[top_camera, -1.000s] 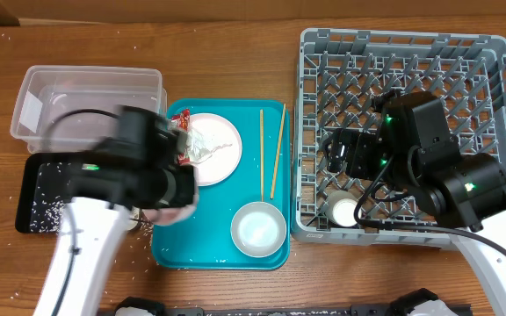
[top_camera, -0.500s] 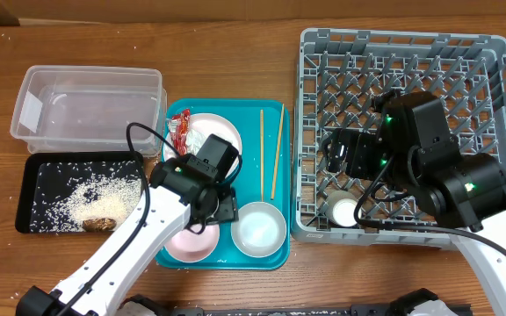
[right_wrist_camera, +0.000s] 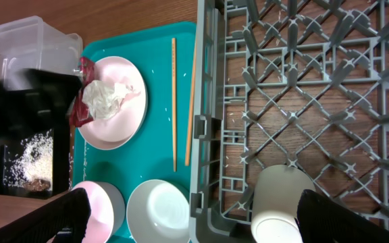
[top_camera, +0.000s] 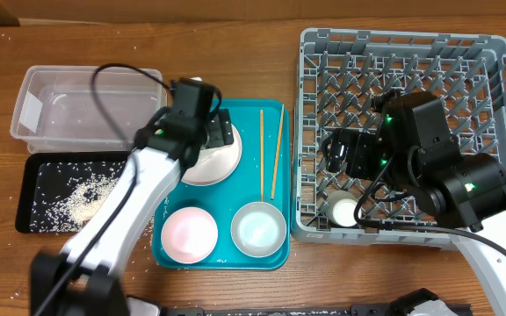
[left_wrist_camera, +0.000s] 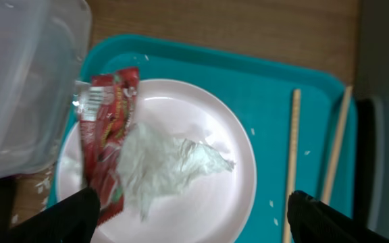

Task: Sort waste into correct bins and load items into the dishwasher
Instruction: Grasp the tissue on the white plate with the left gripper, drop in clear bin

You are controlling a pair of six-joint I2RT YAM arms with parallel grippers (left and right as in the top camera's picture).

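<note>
My left jaws stand wide apart with nothing between them. My right jaws are spread just as wide and are just as empty.

From overhead, my left gripper (top_camera: 211, 132) hangs over the far end of the teal tray (top_camera: 249, 189), above the plate (top_camera: 227, 165). The clear tub (top_camera: 77, 105) is just beside it, and the black tray (top_camera: 42, 175) with its scattered rice (top_camera: 77, 197) lies nearer me. My right gripper (top_camera: 336, 154) hangs above the dish rack (top_camera: 490, 53), near the cup (top_camera: 345, 211) in a front cell.

Through my left wrist camera, the red wrapper (left_wrist_camera: 107, 128) lies along the tub-side edge of the plate. The crumpled napkin (left_wrist_camera: 161, 165) overlaps it, and both rest on the plate. I judge both featherlight and limp. The wrapper looks like slick film that could skate on the smooth plate, so I would pinch across its narrow width at the far end, clear of the napkin. The napkin will simply crush, so any raised fold will do.

Through my right wrist camera, the chopsticks (right_wrist_camera: 174, 101) lie side by side on the teal tray, just beside the rack wall. They look thin, stiff and apt to roll, so they are best gripped mid-length.
</note>
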